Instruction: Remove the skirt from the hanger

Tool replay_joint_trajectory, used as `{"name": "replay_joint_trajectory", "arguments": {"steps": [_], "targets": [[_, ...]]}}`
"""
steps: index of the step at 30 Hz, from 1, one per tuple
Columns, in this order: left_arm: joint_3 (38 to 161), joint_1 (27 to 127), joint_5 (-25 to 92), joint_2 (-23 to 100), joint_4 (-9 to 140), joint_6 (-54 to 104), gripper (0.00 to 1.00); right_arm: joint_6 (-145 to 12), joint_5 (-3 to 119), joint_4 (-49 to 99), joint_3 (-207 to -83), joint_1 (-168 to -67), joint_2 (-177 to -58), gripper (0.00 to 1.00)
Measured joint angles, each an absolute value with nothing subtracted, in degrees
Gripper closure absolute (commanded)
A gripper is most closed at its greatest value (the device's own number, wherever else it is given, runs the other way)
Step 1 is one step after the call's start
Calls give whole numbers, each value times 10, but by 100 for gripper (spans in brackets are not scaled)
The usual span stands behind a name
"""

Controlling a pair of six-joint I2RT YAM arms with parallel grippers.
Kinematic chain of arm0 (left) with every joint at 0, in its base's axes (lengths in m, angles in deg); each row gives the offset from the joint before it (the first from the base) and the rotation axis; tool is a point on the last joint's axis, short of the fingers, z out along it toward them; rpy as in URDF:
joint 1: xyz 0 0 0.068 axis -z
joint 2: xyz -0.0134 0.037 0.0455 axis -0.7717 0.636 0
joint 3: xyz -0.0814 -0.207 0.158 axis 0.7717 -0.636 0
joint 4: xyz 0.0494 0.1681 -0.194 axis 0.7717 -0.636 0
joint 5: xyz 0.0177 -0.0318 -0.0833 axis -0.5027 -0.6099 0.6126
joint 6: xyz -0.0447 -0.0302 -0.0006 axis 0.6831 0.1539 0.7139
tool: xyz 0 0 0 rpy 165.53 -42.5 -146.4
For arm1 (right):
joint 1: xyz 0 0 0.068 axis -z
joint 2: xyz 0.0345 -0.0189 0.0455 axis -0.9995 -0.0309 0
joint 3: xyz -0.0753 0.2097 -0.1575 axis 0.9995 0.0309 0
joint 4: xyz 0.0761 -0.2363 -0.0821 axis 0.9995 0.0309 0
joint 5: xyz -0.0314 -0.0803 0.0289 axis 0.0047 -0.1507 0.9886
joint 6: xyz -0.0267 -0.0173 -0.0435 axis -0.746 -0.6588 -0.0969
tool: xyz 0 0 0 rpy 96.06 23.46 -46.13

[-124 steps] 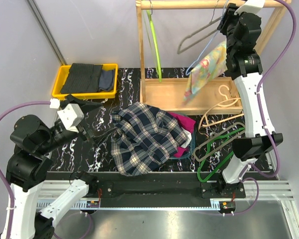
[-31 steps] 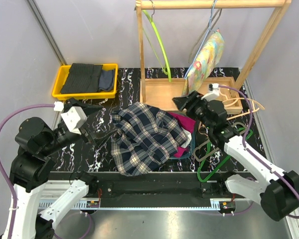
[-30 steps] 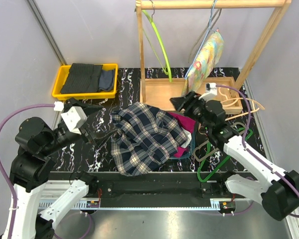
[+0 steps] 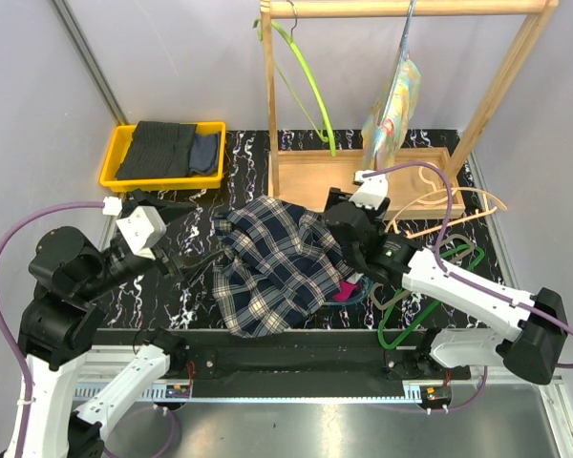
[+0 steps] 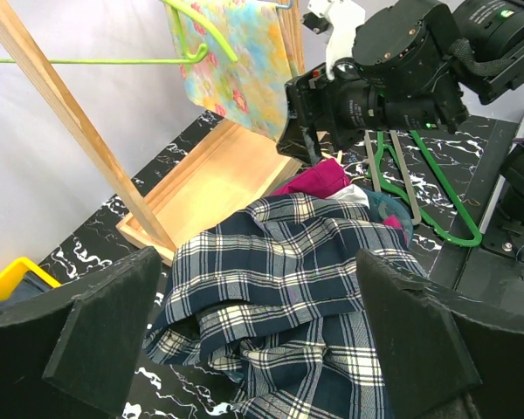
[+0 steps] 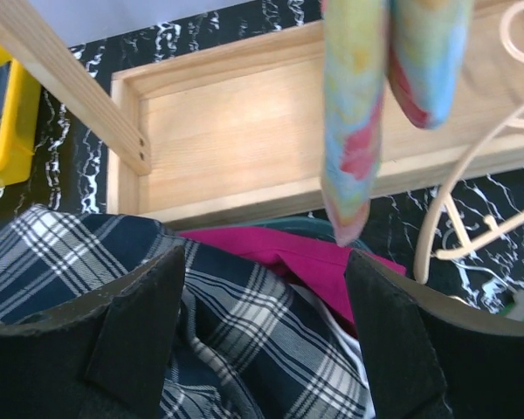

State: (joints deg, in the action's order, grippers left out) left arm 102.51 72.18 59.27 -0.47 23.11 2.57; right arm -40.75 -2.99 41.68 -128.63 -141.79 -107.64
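Observation:
The skirt (image 4: 393, 103), a floral multicoloured cloth, hangs on a thin wire hanger (image 4: 408, 27) from the wooden rack's top bar. The left wrist view shows the skirt (image 5: 236, 61) at the top; in the right wrist view the skirt's (image 6: 360, 113) lower end dangles above the rack's tray. My right gripper (image 4: 337, 212) is open, low over the plaid garment (image 4: 277, 262), below and left of the skirt, touching nothing (image 6: 266, 332). My left gripper (image 4: 177, 234) is open at the left of the pile, empty (image 5: 262, 340).
A wooden rack (image 4: 270, 114) with a base tray (image 4: 315, 181) stands at the back, with a lime hanger (image 4: 306, 81) on it. Loose hangers (image 4: 415, 301) lie at right. A magenta garment (image 4: 347, 289) lies under the plaid. A yellow bin (image 4: 115, 157) of dark clothes sits back left.
My right arm has swung left and down, away from the skirt toward the clothes pile, jaws a little wider. The skirt now hangs edge-on. The left arm has not moved.

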Motion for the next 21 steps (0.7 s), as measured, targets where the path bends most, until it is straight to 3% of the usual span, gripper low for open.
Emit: {"name": "replay_joint_trajectory", "arguments": {"steps": [12, 21], "targets": [[1016, 722, 593, -10, 232, 26, 1, -329, -59, 537, -1236, -1422, -985, 13], [1015, 722, 593, -10, 231, 26, 1, -369, -80, 470, -1227, -1416, -1048, 11]]}}
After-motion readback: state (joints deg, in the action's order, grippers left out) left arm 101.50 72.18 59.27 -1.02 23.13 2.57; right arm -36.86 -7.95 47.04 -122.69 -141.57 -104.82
